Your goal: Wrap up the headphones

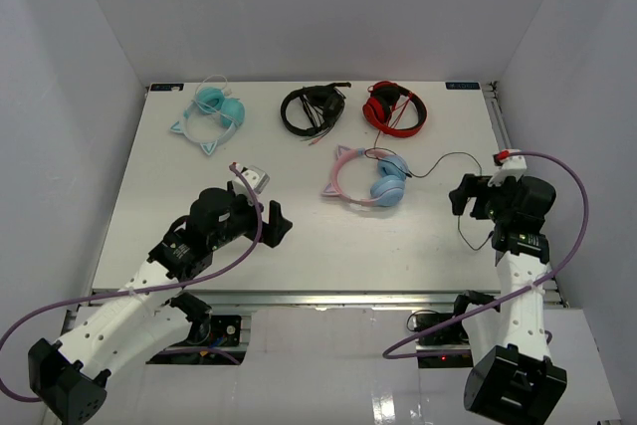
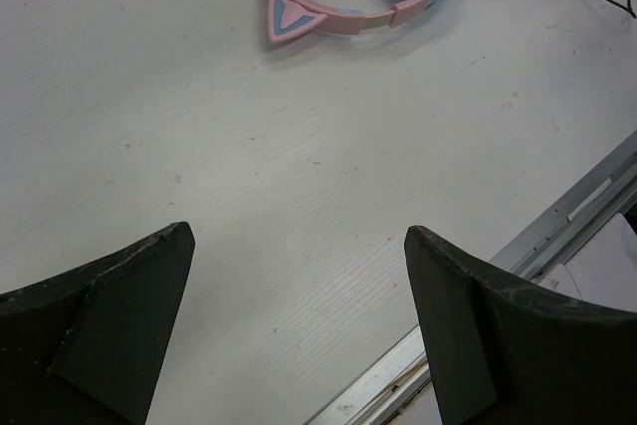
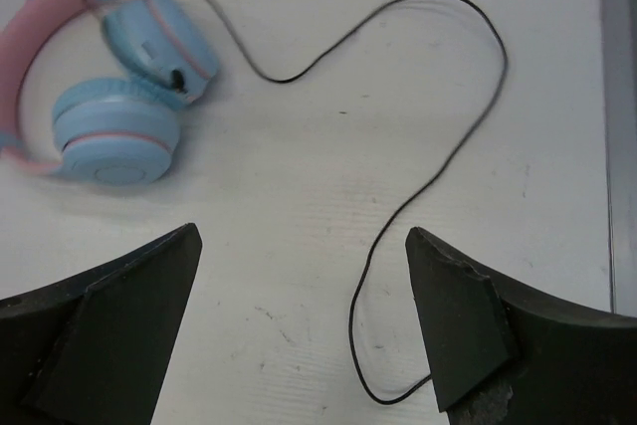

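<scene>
The headphones (image 1: 368,179) lie mid-table, with a pink cat-ear headband and light blue ear cups. Their thin black cable (image 1: 453,159) runs right from the cups, loops and trails down toward the right arm. In the right wrist view the cups (image 3: 129,116) are at upper left and the cable (image 3: 428,186) curves down between my fingers. My right gripper (image 3: 304,246) is open above the cable's lower loop. My left gripper (image 2: 299,246) is open and empty over bare table; the pink headband (image 2: 318,15) lies ahead of it.
All-teal cat-ear headphones (image 1: 211,113), black headphones (image 1: 313,108) and red headphones (image 1: 395,106) lie along the back of the table. The table's front metal rail (image 2: 557,226) is close under the left gripper. White walls enclose the sides.
</scene>
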Motion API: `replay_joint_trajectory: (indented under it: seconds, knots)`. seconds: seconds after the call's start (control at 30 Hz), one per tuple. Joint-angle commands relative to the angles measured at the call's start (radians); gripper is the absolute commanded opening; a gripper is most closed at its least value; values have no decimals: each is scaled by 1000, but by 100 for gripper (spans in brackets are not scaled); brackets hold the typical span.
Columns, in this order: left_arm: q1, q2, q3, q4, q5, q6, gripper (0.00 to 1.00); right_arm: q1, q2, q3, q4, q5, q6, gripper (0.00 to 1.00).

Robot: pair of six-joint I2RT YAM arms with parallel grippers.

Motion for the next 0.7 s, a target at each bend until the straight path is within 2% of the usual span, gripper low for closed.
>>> replay_joint_trajectory:
  seconds: [0.0, 0.03, 0.13, 0.23, 0.27, 0.3, 0.33, 0.47, 0.57, 0.67]
  knots:
    - [3, 12, 20, 23, 44, -26, 98, -1, -21, 25, -119, -503, -438, 90]
    - [3, 28, 12, 40, 61, -52, 98, 0, -16, 45, -161, -588, -475, 90]
    - [4, 138, 26, 104, 140, -162, 98, 1, 41, 83, -179, -667, -566, 90]
    - [5, 421, 214, 41, 208, -274, 98, 1, 134, 63, -165, -735, -550, 94]
    - [5, 502, 342, 16, 234, -291, 98, 1, 153, 46, -160, -766, -556, 99]
    - [5, 617, 398, -21, 230, -295, 98, 1, 163, 28, -159, -801, -574, 100]
    - [4, 682, 459, -46, 222, -292, 97, -3, 157, 32, -163, -792, -585, 96]
    - [-2, 948, 802, -173, 111, -238, 93, -16, 97, 18, -143, -739, -594, 95]
    - [-8, 1154, 975, -274, 17, -199, 86, -25, 81, 5, -138, -773, -576, 94]
    - [-18, 1276, 1103, -326, -69, -167, 80, -31, 77, 10, -134, -772, -569, 95]
